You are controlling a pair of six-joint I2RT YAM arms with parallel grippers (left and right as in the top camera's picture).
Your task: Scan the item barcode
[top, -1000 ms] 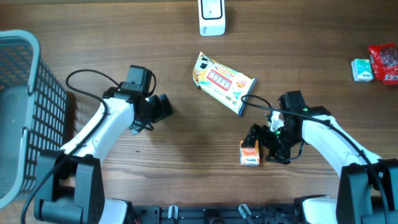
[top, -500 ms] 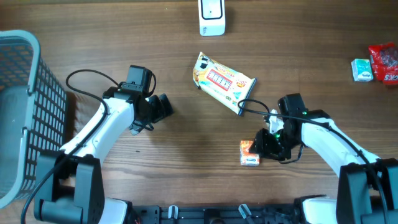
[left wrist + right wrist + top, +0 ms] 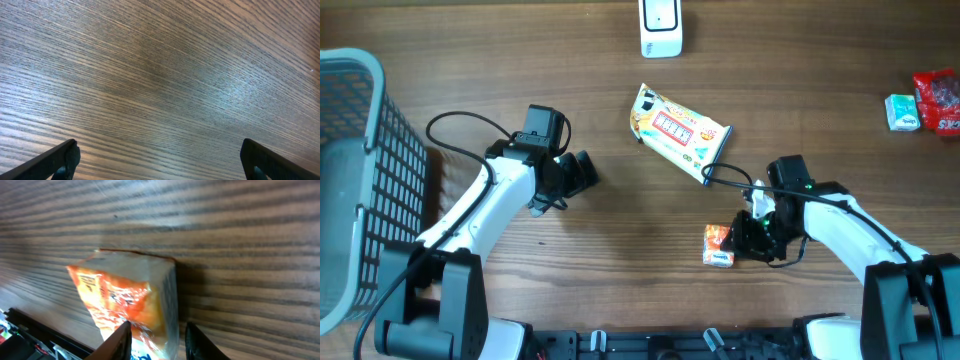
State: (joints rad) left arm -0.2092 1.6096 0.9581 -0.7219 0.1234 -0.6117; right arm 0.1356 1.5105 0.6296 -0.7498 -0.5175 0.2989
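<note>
Table point(image 3: 620, 290): dark brown wood w/ strong straight grain. Every view is filled by it, so the room itself cannot be told.

A grey mesh basket point(image 3: 360, 180) is seen at the L edge, partly cut off by the frame. A white scanner point(image 3: 662, 28) is placed at the far edge, approx. centre, its top cropped. At the far R, a small green-white box point(image 3: 902, 112) is set just beside a red pkt point(image 3: 940, 100), both well apart from the arms.

The orange carton point(image 3: 719, 245) is found R of centre, near the front edge, at the tip of the R claw point(image 3: 745, 238). Between carton and scanner a yellow-white snack pkt point(image 3: 678, 134) is laid flat on a diagonal. A black cable point(image 3: 725, 168) from the R arm is looped by that pkt's near end.

R claw: narrowed around the carton's near end. In the wrist view one of the fingers point(image 3: 125, 340) is seen against the carton, and the other is separated from it by a thin strip of shadow. Whether the grip is made cannot be told.

L claw point(image 3: 585, 172): held L of centre, well apart from all items. It is spread wide, w/ fingertips point(image 3: 60, 160) at the two lower corners of its wrist view and only bare wood between them.
</note>
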